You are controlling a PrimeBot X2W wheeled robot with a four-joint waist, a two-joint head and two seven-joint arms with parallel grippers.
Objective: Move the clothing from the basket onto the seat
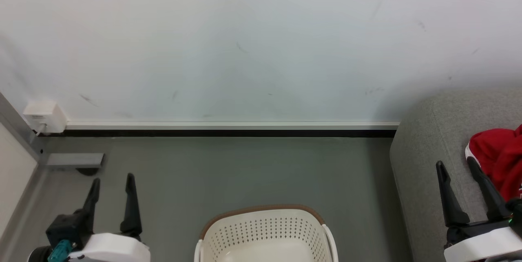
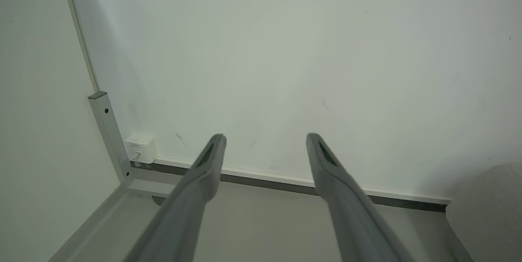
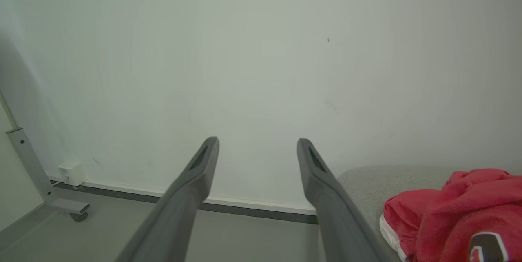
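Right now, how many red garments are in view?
1 red heap on the grey sofa, possibly several garments bunched together. The basket looks empty where visible; its near part is cut off.

one cream laundry basket (image 1: 265, 229), one grey sofa (image 1: 428, 152), one heap of red clothing (image 1: 495, 152), garments uncountable, one white wall box (image 1: 45, 116).

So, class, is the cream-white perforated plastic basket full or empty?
Empty where visible: the basket shows bare perforated walls and floor; its near part is cut off.

Red clothing (image 1: 498, 155), grey seat (image 1: 428, 141), cream brown-rimmed perforated basket (image 1: 265, 230).
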